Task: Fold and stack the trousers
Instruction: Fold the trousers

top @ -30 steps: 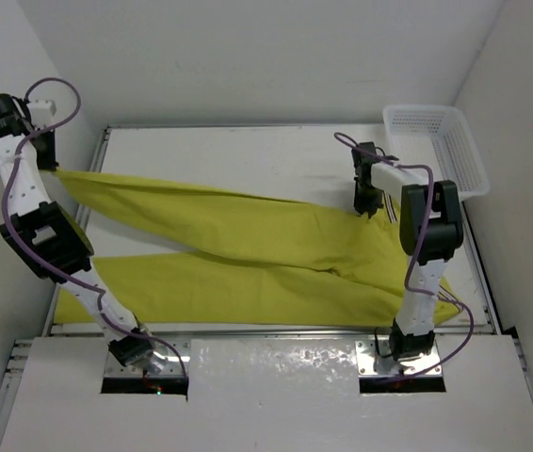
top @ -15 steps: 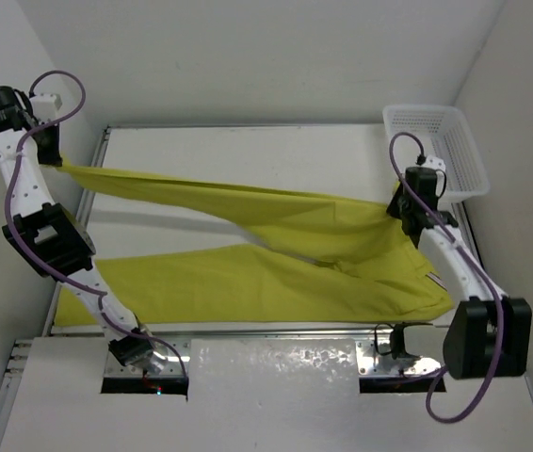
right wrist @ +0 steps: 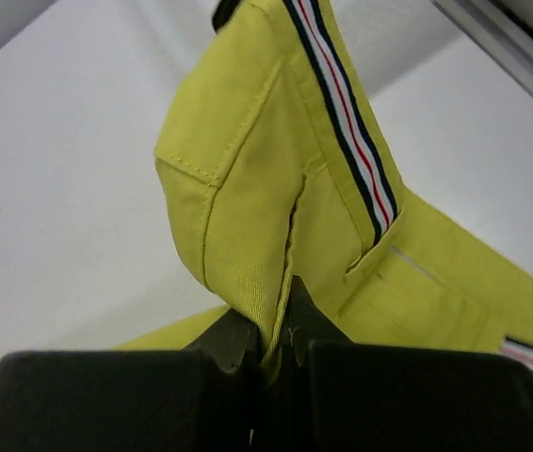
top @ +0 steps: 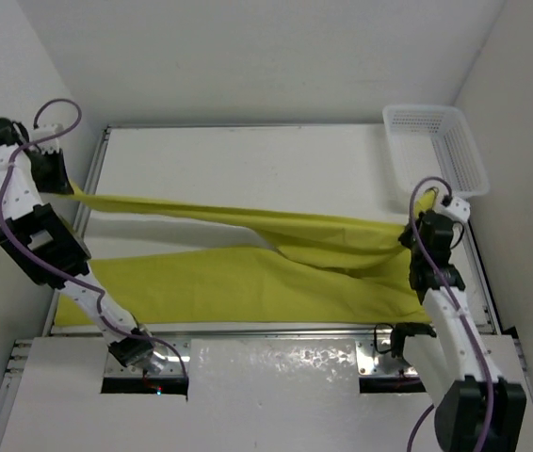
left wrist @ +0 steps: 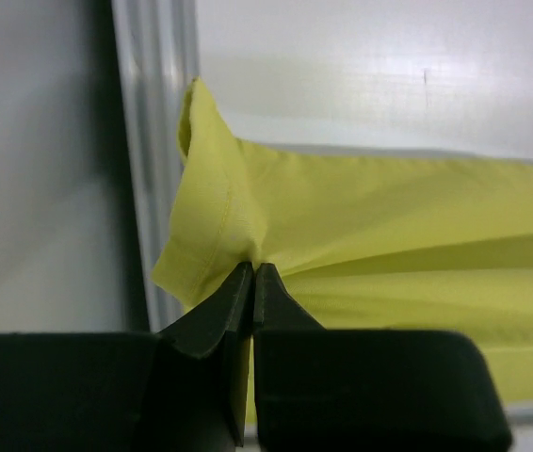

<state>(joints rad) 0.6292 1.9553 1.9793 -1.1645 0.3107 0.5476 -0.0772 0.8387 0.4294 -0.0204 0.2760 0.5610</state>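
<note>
The mustard-yellow trousers (top: 248, 268) lie across the table. One leg is lifted and stretched taut between my two grippers; the other leg lies flat near the front edge. My left gripper (top: 59, 179) is shut on the hem of the raised leg (left wrist: 219, 226) at the table's left edge, as the left wrist view (left wrist: 252, 273) shows. My right gripper (top: 419, 218) is shut on the waistband corner (right wrist: 248, 188), where the white, dark-striped trim (right wrist: 342, 104) shows, at the right side, as the right wrist view (right wrist: 281, 330) shows.
A white mesh basket (top: 436, 141) stands at the back right corner. The table (top: 248, 160) has a metal rail along its left edge (left wrist: 153, 122). White walls close in on the left, back and right.
My right gripper has moved right and towards the front with the waistband. My left gripper has come down and forward with the hem. The raised leg has shifted closer to the flat one.
</note>
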